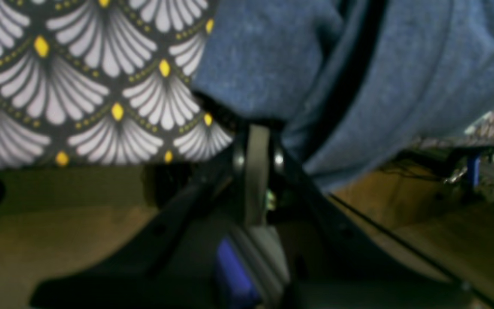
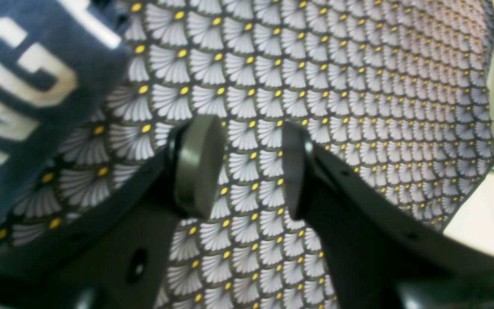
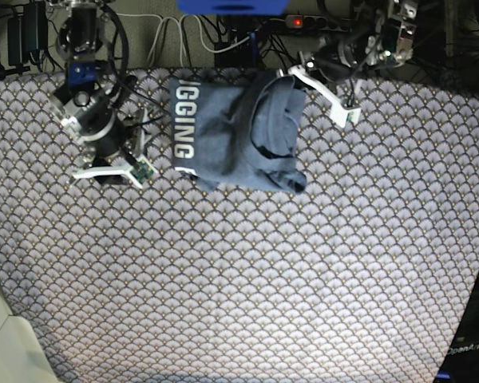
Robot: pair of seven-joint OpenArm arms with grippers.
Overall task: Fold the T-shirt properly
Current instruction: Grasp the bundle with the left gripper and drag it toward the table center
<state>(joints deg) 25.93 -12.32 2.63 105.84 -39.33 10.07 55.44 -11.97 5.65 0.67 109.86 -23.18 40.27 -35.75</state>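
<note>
The slate-blue T-shirt (image 3: 223,136) lies bunched at the back middle of the patterned table, white lettering facing up on its left half. My left gripper (image 3: 289,76) is shut on the T-shirt's upper right edge. In the left wrist view the left gripper (image 1: 256,133) has its jaws pressed together, with the T-shirt (image 1: 401,64) pinched at the tips and draping away to the right. My right gripper (image 2: 247,167) stands open over bare tablecloth, nothing between its pads. The lettered T-shirt (image 2: 24,86) lies just to its right. In the base view the right gripper (image 3: 128,153) sits left of the shirt, apart from it.
A scallop-patterned cloth (image 3: 239,279) covers the whole table. Cables, a power strip and the arm bases (image 3: 223,32) crowd the back edge. The table's edge and floor (image 1: 58,236) show below the left gripper. A pale surface (image 3: 0,335) borders the front left corner.
</note>
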